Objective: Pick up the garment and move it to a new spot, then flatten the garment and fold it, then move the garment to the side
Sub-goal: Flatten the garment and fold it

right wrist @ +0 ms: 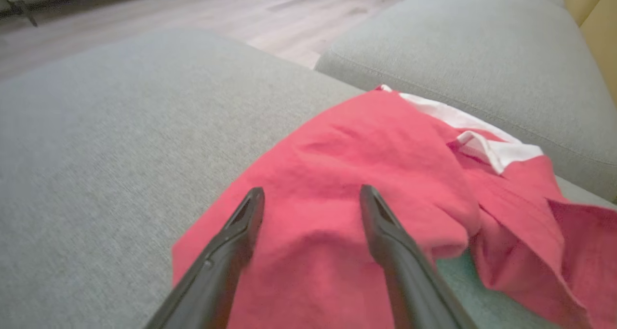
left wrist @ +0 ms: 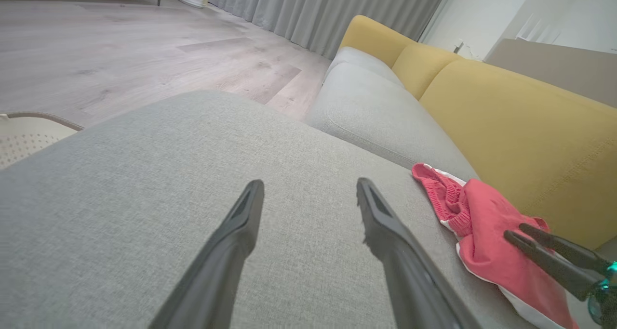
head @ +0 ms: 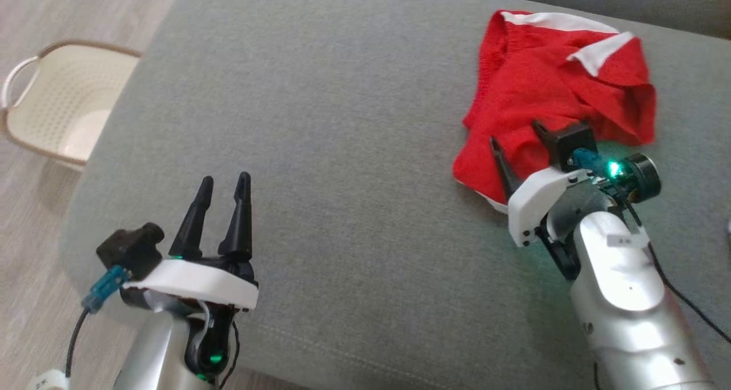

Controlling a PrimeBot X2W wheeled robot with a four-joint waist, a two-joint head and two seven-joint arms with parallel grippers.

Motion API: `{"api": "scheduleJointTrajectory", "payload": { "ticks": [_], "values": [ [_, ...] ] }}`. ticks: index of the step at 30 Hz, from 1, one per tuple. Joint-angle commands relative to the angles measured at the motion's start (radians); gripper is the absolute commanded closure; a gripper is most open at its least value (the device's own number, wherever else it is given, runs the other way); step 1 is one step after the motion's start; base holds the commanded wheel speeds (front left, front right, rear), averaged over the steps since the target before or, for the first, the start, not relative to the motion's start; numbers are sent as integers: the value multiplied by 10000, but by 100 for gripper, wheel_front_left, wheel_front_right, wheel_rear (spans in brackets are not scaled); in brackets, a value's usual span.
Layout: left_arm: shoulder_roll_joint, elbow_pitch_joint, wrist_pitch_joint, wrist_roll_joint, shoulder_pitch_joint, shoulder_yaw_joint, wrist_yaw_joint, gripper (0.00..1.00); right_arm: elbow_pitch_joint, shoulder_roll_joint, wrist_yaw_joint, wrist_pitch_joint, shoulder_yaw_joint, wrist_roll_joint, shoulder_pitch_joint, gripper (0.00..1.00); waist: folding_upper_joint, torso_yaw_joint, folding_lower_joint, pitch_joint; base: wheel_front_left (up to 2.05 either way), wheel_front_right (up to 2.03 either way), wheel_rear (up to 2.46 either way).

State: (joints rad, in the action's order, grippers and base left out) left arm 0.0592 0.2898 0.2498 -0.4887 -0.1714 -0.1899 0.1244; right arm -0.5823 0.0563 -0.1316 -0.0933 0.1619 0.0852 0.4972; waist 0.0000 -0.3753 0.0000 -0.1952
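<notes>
Left gripper (head: 225, 179): lower left of the head view, over bare grey fabric. Fingers (head: 194, 224) dark and long, spread apart with nothing between them. Well apart from the garment.

Right gripper (head: 514, 133): lower right of the head view, on a silver forearm (head: 622, 298) with a green light lit at the wrist. Fingers open and empty, with their tips over the near edge of the garment. Whether the tips touch the cloth cannot be told. The right wrist view shows both fingers spread above red fabric, with none of it pinched.

Garment (head: 548, 76): red knit with white trim along its far edge and on one turned-over flap. Crumpled and unfolded, it lies on the seat cushion at the upper right of the head view. In the left wrist view it sits just in front of the yellow backrest (left wrist: 511, 126).

Seat cushion (head: 342, 121): grey woven fabric, broad, carrying the garment. A second grey cushion (left wrist: 376, 112) adjoins it beyond a seam.

Basket (head: 63, 104): cream, perforated, with a looped handle. It stands on the floor (head: 40, 13) just beside the cushion's left edge.

Floor: pale wood-grain boards.

Curtain (left wrist: 328, 6): grey, pleated, hanging at the far side of the room.
</notes>
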Motion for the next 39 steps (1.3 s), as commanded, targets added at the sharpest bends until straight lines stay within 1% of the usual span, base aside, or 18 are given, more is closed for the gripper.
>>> {"api": "scheduleJointTrajectory", "payload": {
  "ticks": [1, 3, 4, 5, 8, 15, 21, 25, 30, 35, 39],
  "values": [
    [99, -285, 120, -82, -454, 254, 60, 0, 126, -61, 9, -144, 69, 233, 379, 0, 0, -214, 0, -111, 0, 0, 0],
    [75, -268, 120, -118, -456, 241, 60, 0, -176, -61, 9, -360, -34, 377, 450, 0, 0, -298, 0, -129, 0, 0, 0],
    [65, -259, 120, -129, -458, 242, 61, 0, -287, -61, 9, -404, -40, 376, 482, 60, 0, -323, 0, -137, 0, 0, 0],
    [57, -252, 120, -135, -463, 244, 61, 0, -360, -61, 9, -388, 21, 379, 521, 100, 0, -337, 0, -150, 0, 0, 0],
    [35, -235, 120, -133, -457, 306, 61, 0, -437, -61, 9, -98, 373, 101, 579, 100, 0, -287, 0, -112, 0, 0, 0],
    [12, -200, 120, -179, -568, 390, 62, 0, -8, -61, 9, 830, 1579, -1487, 846, 100, 0, 145, 0, 11, 0, 0, 0],
    [0, -294, 120, -141, -607, 412, 62, 0, 620, -61, 9, 1285, 2050, -2206, 878, 100, 0, 546, 0, 192, 0, 0, 0],
    [-4, -345, 120, -71, -474, 474, 63, 0, 997, -61, 9, 1598, 1944, -2379, 617, 100, 0, 740, 0, 485, 0, 0, 0],
    [-13, -620, 120, 48, -186, 594, 63, 0, 1967, -61, 9, 2011, 1454, -2310, -178, 100, 0, 1230, 0, 882, 0, 0, 0],
    [-30, -788, 120, 77, 214, 724, 63, 0, 2893, -61, 9, 2306, 695, -2287, -1398, 100, 0, 1713, 0, 1327, 0, 0, 0],
    [-49, -834, 120, 78, 509, 722, 63, 0, 3585, -61, 9, 2314, 37, -2440, -2625, 100, 0, 2071, 0, 1574, 0, 0, 0]
  ]
}}
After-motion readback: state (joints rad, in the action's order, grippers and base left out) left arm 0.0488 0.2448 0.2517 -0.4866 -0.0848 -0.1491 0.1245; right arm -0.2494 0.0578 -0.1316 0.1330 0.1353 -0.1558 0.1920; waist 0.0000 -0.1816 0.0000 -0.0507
